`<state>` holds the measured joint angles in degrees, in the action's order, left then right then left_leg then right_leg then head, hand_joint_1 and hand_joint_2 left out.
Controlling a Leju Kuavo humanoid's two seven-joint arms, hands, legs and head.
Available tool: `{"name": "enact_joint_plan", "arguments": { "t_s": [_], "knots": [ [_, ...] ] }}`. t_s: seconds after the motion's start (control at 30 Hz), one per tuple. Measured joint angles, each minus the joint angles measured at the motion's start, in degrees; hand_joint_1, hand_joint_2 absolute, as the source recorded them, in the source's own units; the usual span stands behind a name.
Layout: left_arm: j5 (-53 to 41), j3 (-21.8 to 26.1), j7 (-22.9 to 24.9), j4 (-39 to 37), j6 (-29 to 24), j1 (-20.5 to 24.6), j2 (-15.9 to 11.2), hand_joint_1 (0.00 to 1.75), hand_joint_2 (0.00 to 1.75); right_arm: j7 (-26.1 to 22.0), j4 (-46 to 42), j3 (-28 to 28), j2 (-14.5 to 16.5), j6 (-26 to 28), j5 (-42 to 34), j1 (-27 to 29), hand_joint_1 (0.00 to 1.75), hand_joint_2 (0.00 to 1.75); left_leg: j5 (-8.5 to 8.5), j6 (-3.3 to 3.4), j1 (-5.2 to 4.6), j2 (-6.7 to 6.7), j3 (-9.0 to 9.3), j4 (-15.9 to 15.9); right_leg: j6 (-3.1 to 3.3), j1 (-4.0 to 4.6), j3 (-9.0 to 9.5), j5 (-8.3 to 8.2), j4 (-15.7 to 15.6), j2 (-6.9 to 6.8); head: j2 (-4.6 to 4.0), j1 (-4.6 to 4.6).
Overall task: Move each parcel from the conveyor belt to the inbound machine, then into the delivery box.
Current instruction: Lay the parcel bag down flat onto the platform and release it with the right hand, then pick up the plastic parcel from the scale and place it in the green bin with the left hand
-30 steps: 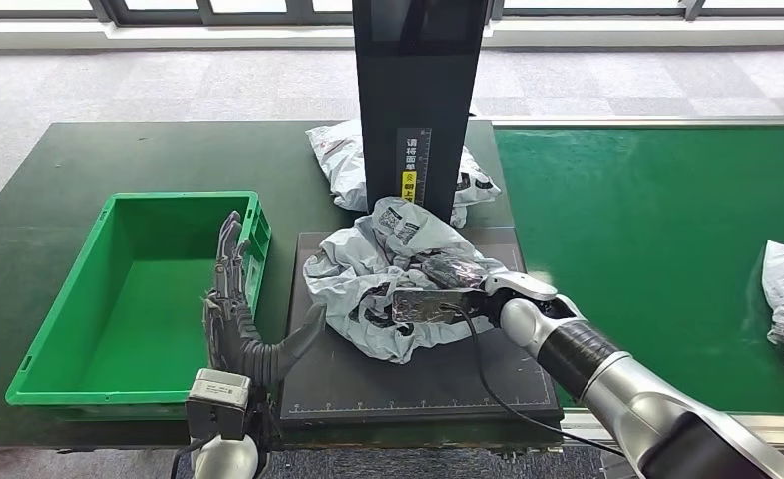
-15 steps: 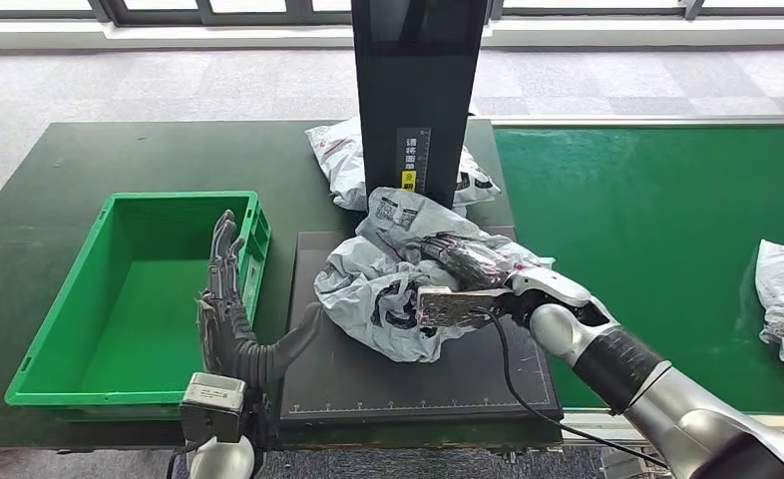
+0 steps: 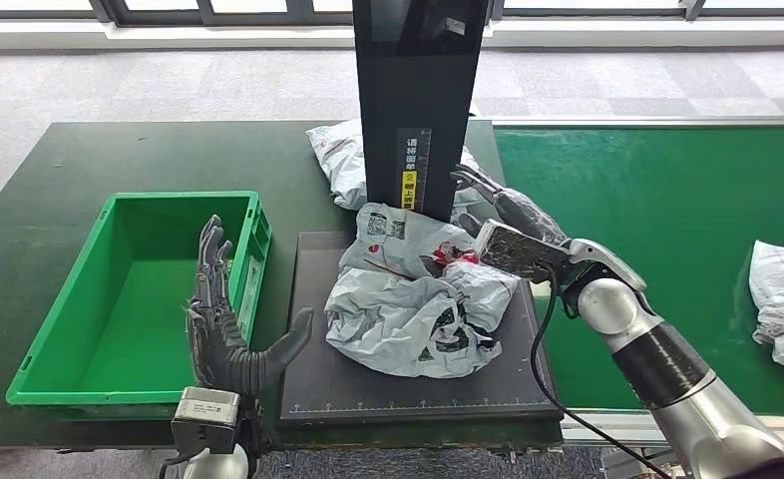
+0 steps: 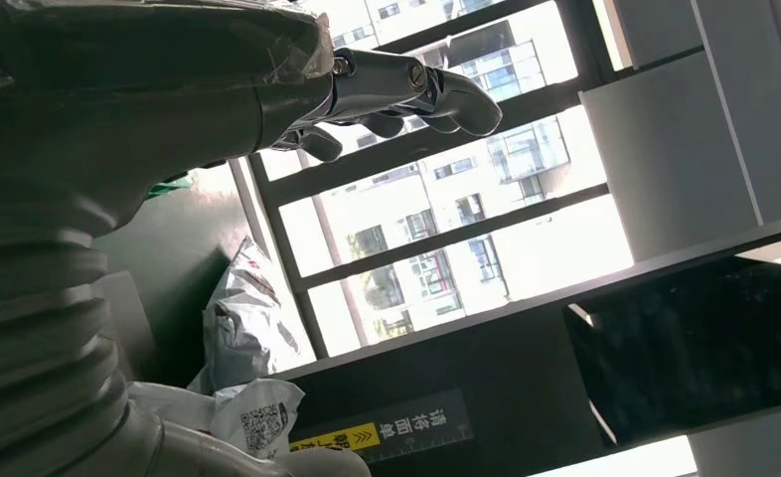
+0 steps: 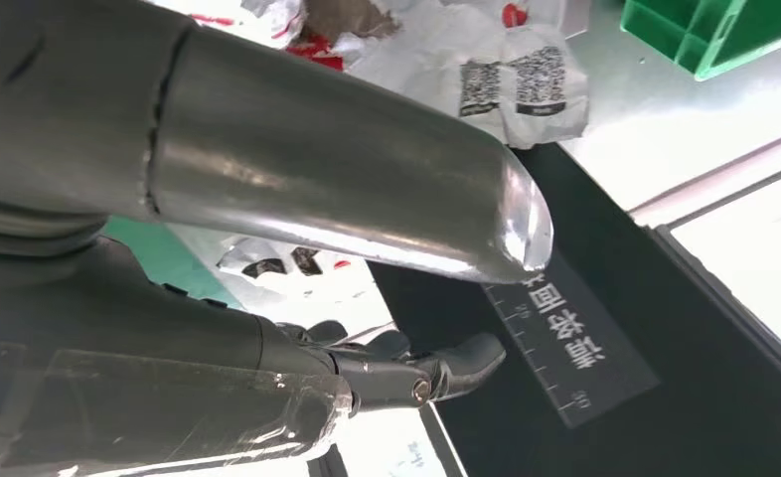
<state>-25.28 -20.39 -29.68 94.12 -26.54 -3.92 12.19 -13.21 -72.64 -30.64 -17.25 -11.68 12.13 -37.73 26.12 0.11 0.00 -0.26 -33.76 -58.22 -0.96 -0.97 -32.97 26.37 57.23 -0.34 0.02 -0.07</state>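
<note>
A crumpled grey-white parcel (image 3: pixel 408 299) lies on the black platform (image 3: pixel 408 394) of the inbound machine, in front of its black column (image 3: pixel 418 90). My right hand (image 3: pixel 503 228) hovers open just above the parcel's back right corner, beside the column, holding nothing. My left hand (image 3: pixel 218 324) stands open with fingers upright between the platform and the green delivery box (image 3: pixel 44 339). The right wrist view shows the parcel (image 5: pixel 486 70) and its printed labels beyond the thumb (image 5: pixel 347 189). In the left wrist view, the left hand's fingers (image 4: pixel 406 89) hold nothing.
A second parcel (image 3: pixel 338 160) lies behind the column on the dark table. Another parcel (image 3: pixel 782 304) rests on the green conveyor belt (image 3: pixel 657 220) at the right edge. The green box has nothing in it. A black cable (image 3: pixel 538 369) trails from my right wrist across the platform's corner.
My right hand has let go of the parcel and lifted back and to the right, towards the column. The parcel has settled on the platform. My left hand shifted slightly left.
</note>
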Motion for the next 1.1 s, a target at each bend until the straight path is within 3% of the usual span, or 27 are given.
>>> {"name": "enact_joint_plan", "arguments": {
  "t_s": [0.53, 0.8, 0.97, 1.1],
  "knots": [
    [-1.5, 0.2, 0.9, 0.8, 1.4, -0.3, 0.1, 0.00, 1.75, 1.1, 5.2, 0.1, 0.1, -1.9, 8.1, -0.8, 0.00, 0.00, 0.00, 0.00, 0.00, -0.02, -0.05, 0.0, 0.00, 0.00, 0.00, 0.00, 0.0, -0.03, 0.00, -0.01],
    [-2.0, 1.0, 0.9, 1.2, 1.4, -0.4, 0.5, 0.00, 1.75, -0.9, 6.0, 0.0, 1.8, 6.8, 11.7, -1.4, 0.00, 0.00, -0.01, 0.00, 0.01, -0.05, -0.05, 0.0, 0.00, 0.01, -0.01, 0.00, 0.0, -0.06, 0.00, -0.02],
    [-2.1, 1.1, 0.9, 0.8, 0.4, -0.1, 1.0, 0.00, 1.75, -5.0, -1.2, 3.7, 4.6, 26.1, 11.2, 3.1, 0.00, 0.00, 0.01, -0.01, 0.01, -0.05, -0.04, 0.0, 0.00, 0.01, -0.06, 0.02, 0.0, -0.06, 0.00, -0.01],
    [-2.0, 1.1, 0.9, -0.7, -0.3, 0.7, 1.2, 0.00, 1.75, -9.0, -10.9, 9.3, 6.0, 32.9, 4.3, 9.5, 0.00, 0.00, 0.04, 0.00, 0.01, -0.26, -0.08, 0.0, 0.01, 0.01, 0.00, 0.11, 0.0, -0.29, 0.00, 0.01]
  ]
}}
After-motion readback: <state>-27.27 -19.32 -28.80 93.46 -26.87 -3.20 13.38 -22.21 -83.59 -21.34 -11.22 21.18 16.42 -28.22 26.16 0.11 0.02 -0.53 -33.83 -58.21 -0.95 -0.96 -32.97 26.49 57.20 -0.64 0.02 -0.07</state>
